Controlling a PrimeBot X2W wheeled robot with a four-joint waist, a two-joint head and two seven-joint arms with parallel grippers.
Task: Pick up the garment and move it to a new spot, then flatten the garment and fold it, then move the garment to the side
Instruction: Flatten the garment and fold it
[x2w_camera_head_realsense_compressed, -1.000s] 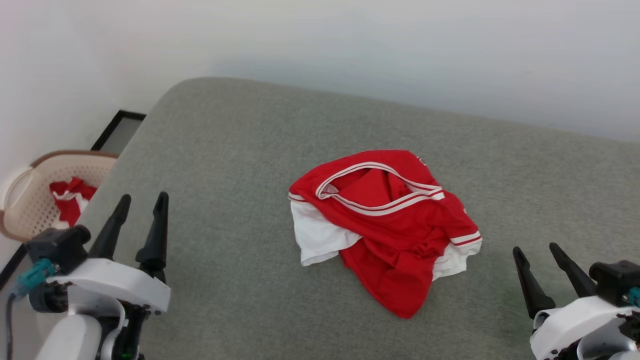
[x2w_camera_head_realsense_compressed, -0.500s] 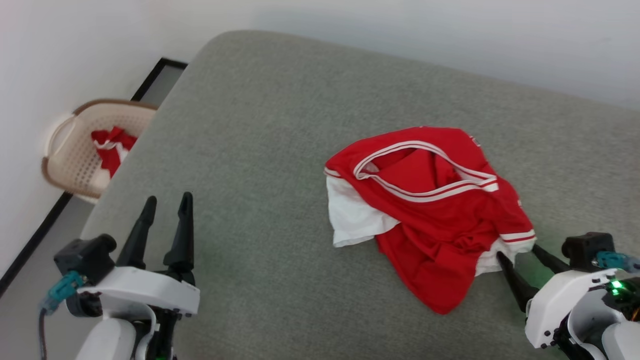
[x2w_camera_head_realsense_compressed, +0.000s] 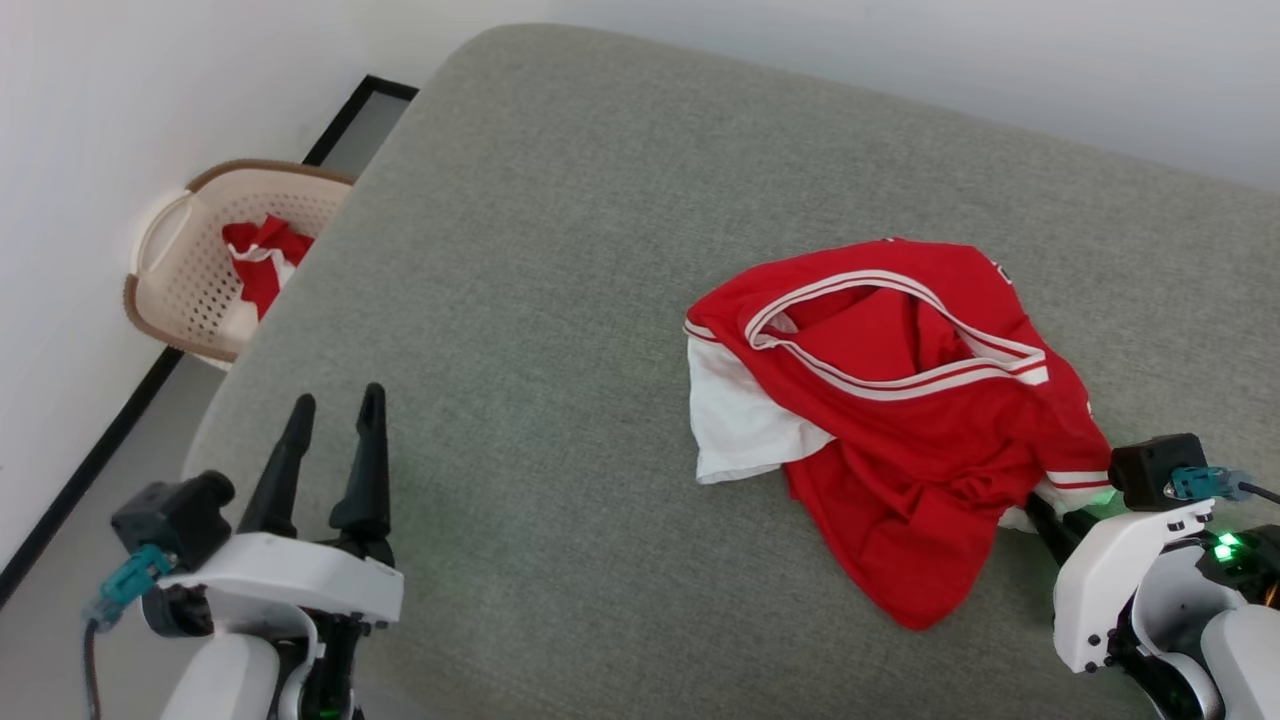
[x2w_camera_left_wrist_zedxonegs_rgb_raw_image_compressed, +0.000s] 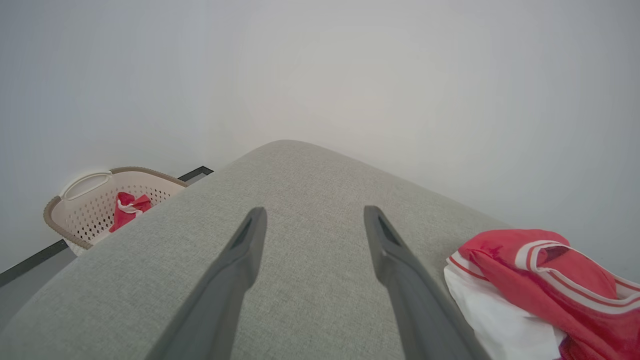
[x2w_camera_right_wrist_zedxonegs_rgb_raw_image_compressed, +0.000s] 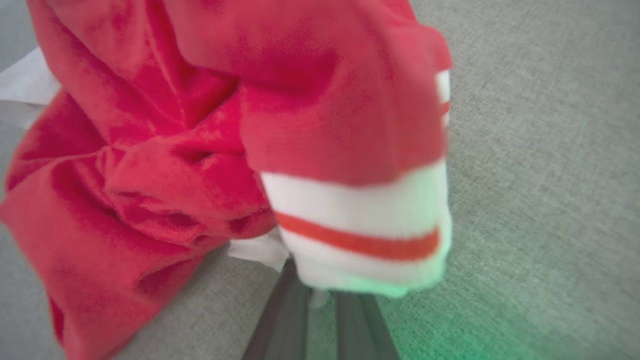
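One garment (x2w_camera_head_realsense_compressed: 900, 420), neckline far, hem near

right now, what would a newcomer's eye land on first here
The red jersey on the grey cushion, right of centre, with the right gripper shut on its white cuff. Then the left gripper, open at lower left, and the basket holding red cloth at far left.

right jaws moved forward to the garment (x2w_camera_head_realsense_compressed: 900, 420), closed from open onto its striped cuff

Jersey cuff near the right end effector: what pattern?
White cuff with one red stripe, clearest in the right wrist view.
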